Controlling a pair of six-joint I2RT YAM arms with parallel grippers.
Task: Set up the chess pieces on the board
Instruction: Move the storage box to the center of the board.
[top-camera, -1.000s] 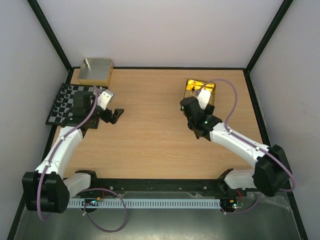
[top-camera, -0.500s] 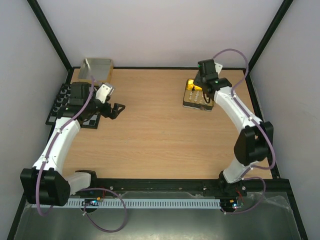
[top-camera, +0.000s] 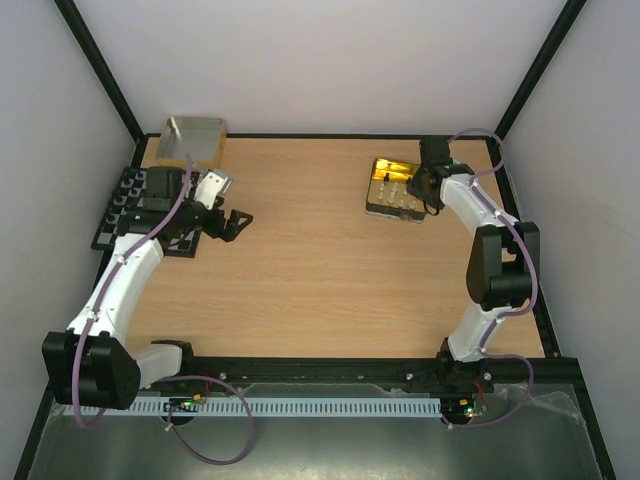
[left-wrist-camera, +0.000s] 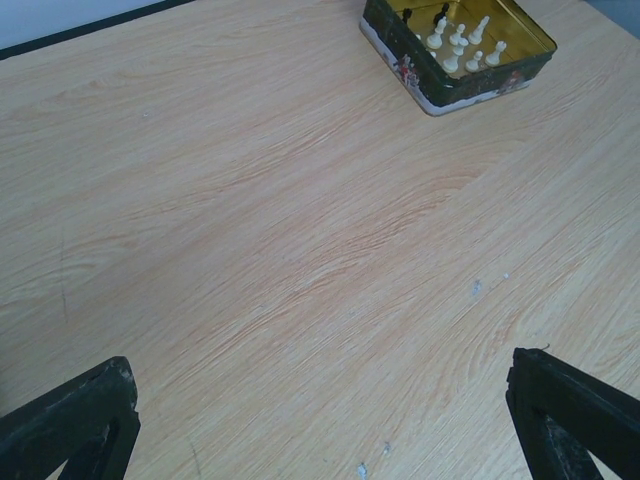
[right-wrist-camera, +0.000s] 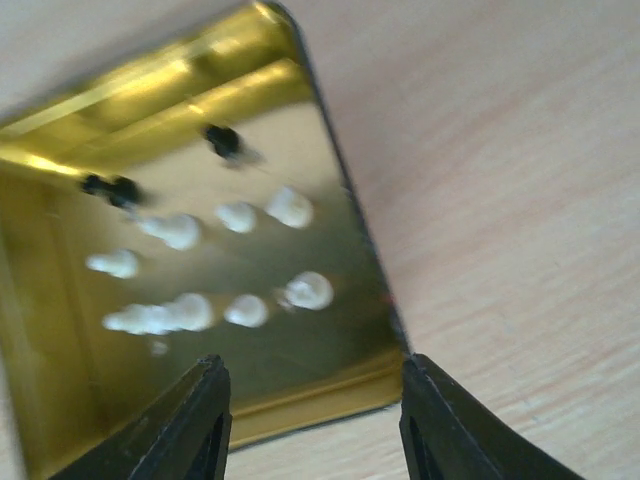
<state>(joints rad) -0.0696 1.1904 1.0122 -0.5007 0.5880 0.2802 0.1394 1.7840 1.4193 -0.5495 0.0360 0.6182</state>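
The board (top-camera: 112, 232) lies at the table's far left, with black chess pieces (top-camera: 122, 196) along its left side; my left arm covers its middle. Several cream-white chess pieces (right-wrist-camera: 305, 290) and a few black chess pieces (right-wrist-camera: 222, 140) lie in the shiny gold tin (right-wrist-camera: 300, 395). My right gripper (right-wrist-camera: 315, 420) hovers open over the tin's right side with nothing between its fingers. Just right of the board, my left gripper (left-wrist-camera: 320, 440) is wide open and empty above bare wood. In the top view the right gripper (top-camera: 428, 192) is at the tin's (top-camera: 383, 207) right side and the left gripper (top-camera: 235, 222) is off the board.
A grey box with a tan rim (top-camera: 190, 140) stands at the back left behind the board. The left wrist view shows the tin (left-wrist-camera: 440, 95) far off across bare wood. Black frame rails run along the table's edges.
My right arm has swung from the tin's near side round to its back right, and its jaws have narrowed. The left gripper has shifted slightly.
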